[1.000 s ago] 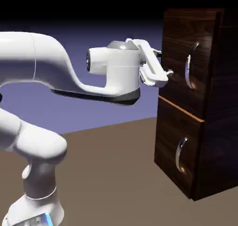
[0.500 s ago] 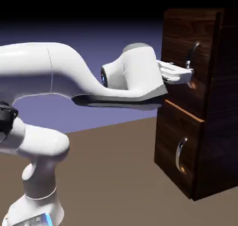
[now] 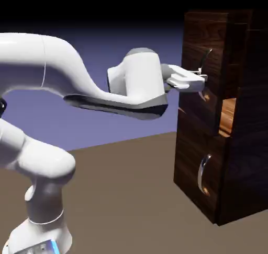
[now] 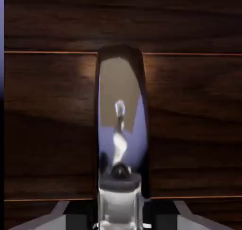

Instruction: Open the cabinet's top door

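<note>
One relation governs the coming pull: the top door (image 3: 201, 85) lies straight ahead of the gripper (image 3: 198, 79), to the right in the exterior view, with its silver handle (image 4: 120, 139) running lengthwise up the panel, squarely between the fingers. In the hand view that bar fills the middle, rising from the gripper's bottom edge. The gripper is clenched around the handle, its fingers pinched on the bar. On the cabinet (image 3: 246, 117), which stands at the right on the counter (image 3: 120, 195), the upper panel already sits proud of the lower one, orange wood showing behind. I judge the pull must run leftward, away from the cabinet's face.
</note>
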Available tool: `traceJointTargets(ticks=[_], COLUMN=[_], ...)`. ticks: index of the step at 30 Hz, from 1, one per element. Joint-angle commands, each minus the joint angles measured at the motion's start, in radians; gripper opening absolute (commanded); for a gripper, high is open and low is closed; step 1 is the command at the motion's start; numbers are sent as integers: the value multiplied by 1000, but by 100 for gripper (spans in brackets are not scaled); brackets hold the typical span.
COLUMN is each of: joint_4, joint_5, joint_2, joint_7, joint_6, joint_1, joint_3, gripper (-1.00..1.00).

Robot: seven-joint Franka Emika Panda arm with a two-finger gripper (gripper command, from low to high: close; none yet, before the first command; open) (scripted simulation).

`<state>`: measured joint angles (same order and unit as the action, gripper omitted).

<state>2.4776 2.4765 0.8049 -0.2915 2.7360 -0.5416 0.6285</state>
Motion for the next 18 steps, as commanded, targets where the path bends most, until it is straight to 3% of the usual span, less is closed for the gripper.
traceJointTargets(ticks=[1, 9, 18], joint_4=[24, 189, 255], joint_5=[-42, -388, -776], joint_2=[9, 102, 137], joint_7=[-18, -158, -237], joint_6=[-24, -267, -627], joint_1=[31, 188, 213], joint_3=[-36, -315, -633], gripper=[-100, -100, -100])
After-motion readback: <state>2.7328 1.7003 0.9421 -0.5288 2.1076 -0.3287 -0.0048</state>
